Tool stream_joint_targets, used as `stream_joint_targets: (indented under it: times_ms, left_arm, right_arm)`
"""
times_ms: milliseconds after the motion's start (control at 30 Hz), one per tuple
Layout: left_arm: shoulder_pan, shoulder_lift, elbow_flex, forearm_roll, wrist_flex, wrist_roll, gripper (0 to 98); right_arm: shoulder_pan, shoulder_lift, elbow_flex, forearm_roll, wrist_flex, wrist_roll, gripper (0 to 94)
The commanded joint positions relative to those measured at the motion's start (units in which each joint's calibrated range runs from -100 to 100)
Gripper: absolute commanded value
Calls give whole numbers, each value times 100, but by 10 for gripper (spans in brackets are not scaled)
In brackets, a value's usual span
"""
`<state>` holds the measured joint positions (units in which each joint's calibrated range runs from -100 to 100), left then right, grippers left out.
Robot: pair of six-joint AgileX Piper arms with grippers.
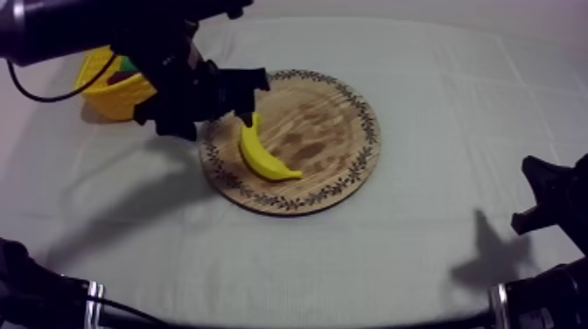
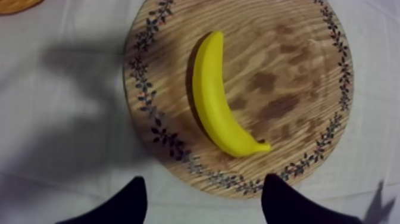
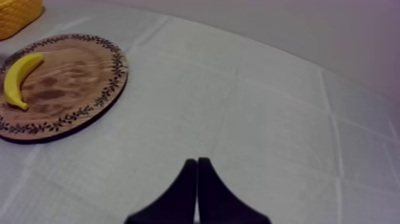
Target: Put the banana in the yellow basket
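banana (image 1: 262,156) flat on the wooden board (image 1: 337,118), on the half nearer the yellow basket (image 1: 103,98), its curve bowed toward that side's rim. touching nothing but the wood. board round, with a dark leaf pattern along its rim, flat on the grey-white cloth (image 1: 394,258). cloth creased in squares, spread over the whole table; dark shadow of the arm across it beside the board. basket just off the board's rim, apart from it, with something red and green inside, kind not to be told. plain pale wall past the far edge of the table in the right wrist view.

left gripper (image 1: 248,94) above the board's rim on the basket side, short of the banana. from its own camera, fingers (image 2: 128,205) spread wide with nothing between them, tips above the near rim and the cloth, banana beyond them and roughly midway between the two, untouched.

right gripper (image 3: 196,164) well apart from board and banana, low at the right side of the table over bare cloth, fingers pressed together into a narrow wedge, holding nothing.
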<state>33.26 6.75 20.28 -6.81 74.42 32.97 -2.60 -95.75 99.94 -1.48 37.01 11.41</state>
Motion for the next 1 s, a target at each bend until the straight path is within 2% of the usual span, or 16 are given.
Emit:
stream_joint_targets:
  times_ms: [0,367,633,967]
  left_arm:
    - [19,219,-88,24,-18,27,723]
    - [59,1263,-818,112,-23,71,718]
    - [43,1935,-1256,257,181,75,714]
    - [-86,2611,-1753,338,354,61,715]
  right_arm:
    - [0,0,-5,-1,0,0,3]
    - [0,0,-5,-1,0,0,3]
    - [0,0,-5,-1,0,0,3]
    - [0,0,-5,-1,0,0,3]
